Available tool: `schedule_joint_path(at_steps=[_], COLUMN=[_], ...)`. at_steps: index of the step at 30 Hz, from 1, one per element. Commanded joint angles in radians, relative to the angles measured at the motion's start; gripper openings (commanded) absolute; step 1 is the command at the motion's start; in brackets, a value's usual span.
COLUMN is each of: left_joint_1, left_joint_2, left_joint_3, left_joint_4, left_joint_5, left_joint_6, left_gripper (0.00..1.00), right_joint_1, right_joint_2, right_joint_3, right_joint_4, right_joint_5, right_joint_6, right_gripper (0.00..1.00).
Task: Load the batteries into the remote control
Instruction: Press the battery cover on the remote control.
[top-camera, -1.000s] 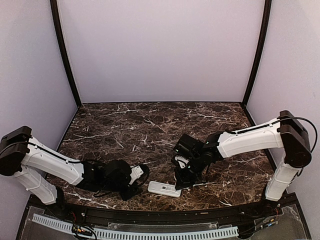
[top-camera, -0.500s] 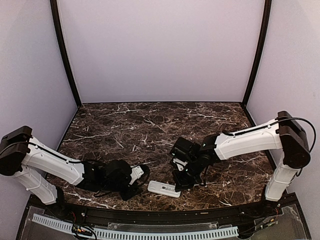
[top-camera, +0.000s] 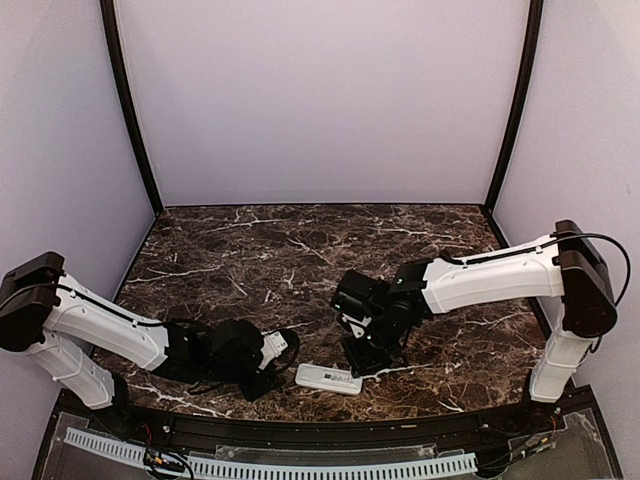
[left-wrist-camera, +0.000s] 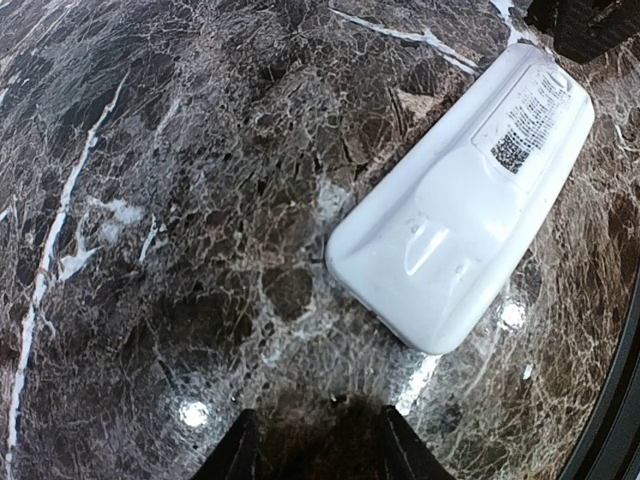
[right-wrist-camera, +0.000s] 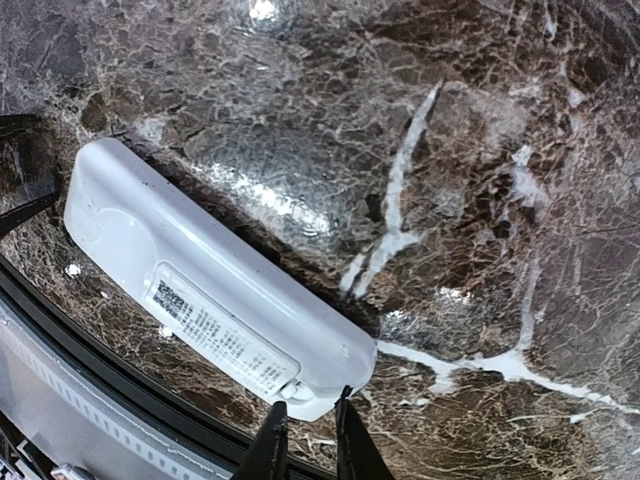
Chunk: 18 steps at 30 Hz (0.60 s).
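White rectangular remote control (top-camera: 328, 378) lies back-up at the table's (top-camera: 250, 250) near edge, presumably for loading; right gripper (right-wrist-camera: 307, 442) barely parted, left gripper (left-wrist-camera: 320, 455) spread.

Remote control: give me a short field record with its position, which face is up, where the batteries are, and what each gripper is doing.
remote control: lying flat on the table near its front edge, between the two grippers
face up: plain white back with a printed label
batteries: none visible in any view
left gripper: open, empty, low by the remote's unlabelled end, not touching it
right gripper: jaws narrowly parted, nothing seen between them, tips at the remote's label end
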Motion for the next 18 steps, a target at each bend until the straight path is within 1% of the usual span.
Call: schedule_joint_path(at_steps=[1, 3, 8, 12, 18], left_joint_1=[-0.004, -0.004, -0.004, -0.004, -0.004], left_joint_2=[-0.005, -0.009, -0.051, -0.105, -0.121], left_joint_3=[0.005, 0.005, -0.015, -0.039, -0.045], left_joint_4=[-0.013, -0.015, -0.016, -0.010, -0.015], left_joint_5=[0.007, 0.003, -0.041, -0.057, -0.074], left_joint_6=[0.010, 0.009, -0.008, -0.023, -0.035], left_gripper=[0.39, 0.39, 0.38, 0.39, 0.39], right_joint_1=[0.007, 0.006, 0.001, -0.002, -0.012], right_joint_2=[0.003, -0.003, 0.010, 0.037, 0.083], right_joint_3=[0.056, 0.073, 0.099, 0.079, -0.041], right_joint_4=[-0.068, -0.056, 0.002, 0.044, 0.153], right_joint_5=[0.050, 0.039, -0.019, -0.045, -0.113], right_joint_6=[-0.042, -0.063, -0.105, -0.111, -0.087], right_gripper=[0.16, 0.14, 0.00, 0.00, 0.00])
